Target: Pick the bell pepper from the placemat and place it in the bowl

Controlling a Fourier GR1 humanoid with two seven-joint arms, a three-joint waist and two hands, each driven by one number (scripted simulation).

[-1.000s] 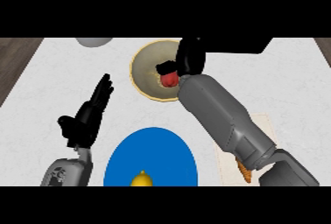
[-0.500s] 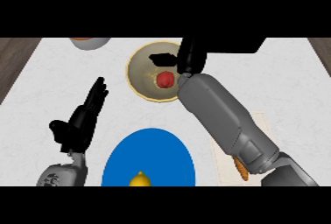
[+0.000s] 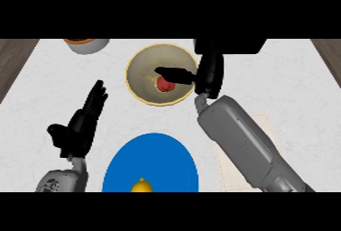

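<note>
With the bell pepper (image 3: 166,84) lying in the bowl (image 3: 143,67) beneath the right hand's (image 3: 208,74) spread, empty fingers, the bowl could be knocked during withdrawal.

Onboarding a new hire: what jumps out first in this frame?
The right hand reaches over the tan bowl at top centre, with the red bell pepper lying inside it by the thumb. Next, the big blue plate at the bottom edge, a yellow object around its middle. The left hand rests open at the left.
</note>
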